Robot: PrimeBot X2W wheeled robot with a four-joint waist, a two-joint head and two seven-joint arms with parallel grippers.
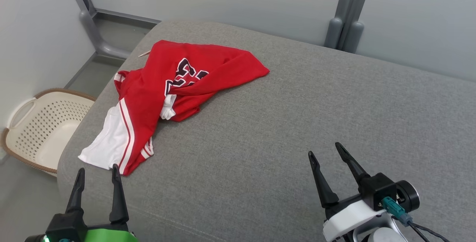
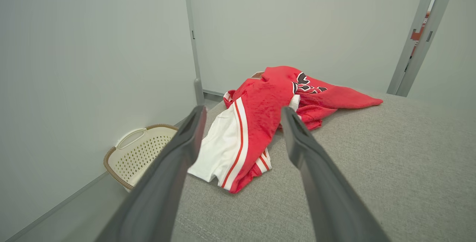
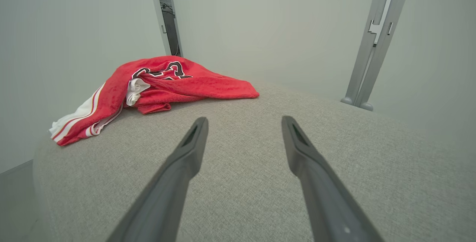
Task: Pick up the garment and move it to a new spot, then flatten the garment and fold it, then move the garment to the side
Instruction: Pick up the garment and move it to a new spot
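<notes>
Jaws wide and empty on both sides: left gripper (image 1: 98, 167) just short of the garment (image 1: 174, 86), crumpled along the cushion's (image 1: 297, 123) left edge, right gripper (image 1: 324, 148) well apart — it looks light, limp, slinky, so pinch a bunched red fold.

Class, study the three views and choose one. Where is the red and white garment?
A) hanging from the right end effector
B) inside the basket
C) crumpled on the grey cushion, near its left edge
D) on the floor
C: the garment lies crumpled on the grey cushion, while the basket stands on the floor beside it.
</notes>
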